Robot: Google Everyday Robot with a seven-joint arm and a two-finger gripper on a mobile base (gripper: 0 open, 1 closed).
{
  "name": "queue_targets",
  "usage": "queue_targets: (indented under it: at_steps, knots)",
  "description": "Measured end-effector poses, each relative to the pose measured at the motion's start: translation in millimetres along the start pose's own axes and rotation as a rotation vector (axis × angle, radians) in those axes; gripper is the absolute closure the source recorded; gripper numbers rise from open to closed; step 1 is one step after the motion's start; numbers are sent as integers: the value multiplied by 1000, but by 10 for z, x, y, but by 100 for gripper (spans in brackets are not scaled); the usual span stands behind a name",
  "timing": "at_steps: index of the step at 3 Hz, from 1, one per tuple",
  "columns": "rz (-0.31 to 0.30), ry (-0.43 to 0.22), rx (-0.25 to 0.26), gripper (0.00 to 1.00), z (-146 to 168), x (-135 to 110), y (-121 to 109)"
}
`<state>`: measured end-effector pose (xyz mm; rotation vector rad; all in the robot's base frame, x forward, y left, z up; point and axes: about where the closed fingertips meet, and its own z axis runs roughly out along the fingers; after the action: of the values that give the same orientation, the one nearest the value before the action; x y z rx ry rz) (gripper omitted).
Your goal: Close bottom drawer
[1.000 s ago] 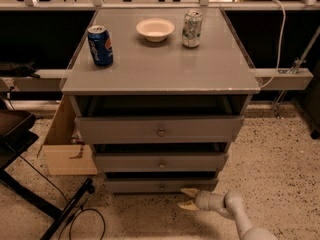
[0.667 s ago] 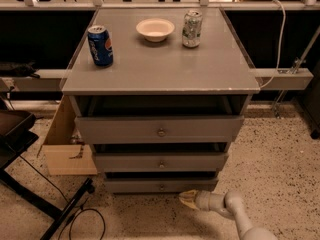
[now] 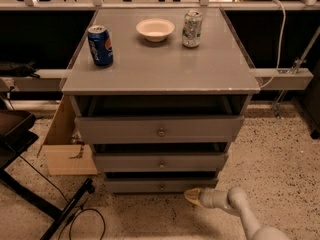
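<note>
The bottom drawer [image 3: 161,185] is the lowest and narrowest-looking grey front of the cabinet, with a small round metal knob [image 3: 161,187]. A dark gap shows above its front. My gripper [image 3: 192,196] sits low near the floor, just below and right of the drawer's front, its yellowish tip pointing left toward the drawer. The white arm [image 3: 240,211] runs off to the lower right.
Two wider drawer fronts [image 3: 160,129] [image 3: 161,162] stand above. On the cabinet top [image 3: 165,64] are a blue soda can [image 3: 100,45], a white bowl [image 3: 155,29] and a silver-green can [image 3: 192,28]. A cardboard box [image 3: 65,144] and a black stand with cable [image 3: 45,204] lie left.
The gripper stays low by the bottom drawer's right front, with only a very slight shift; the drawers look the same.
</note>
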<state>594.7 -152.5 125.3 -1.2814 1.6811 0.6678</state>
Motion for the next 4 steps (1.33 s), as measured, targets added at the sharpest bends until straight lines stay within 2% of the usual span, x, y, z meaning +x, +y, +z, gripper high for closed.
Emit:
queue_targets:
  at_steps: [1,2,3,4]
  knots:
    - [-41,207,150,100,-1053,152,-466]
    - [-45,441,345,100,-2540,281,-770]
    - [-54,661,559,100,-4212,293,-698]
    - [-83,932,822,100,-6412,78,129]
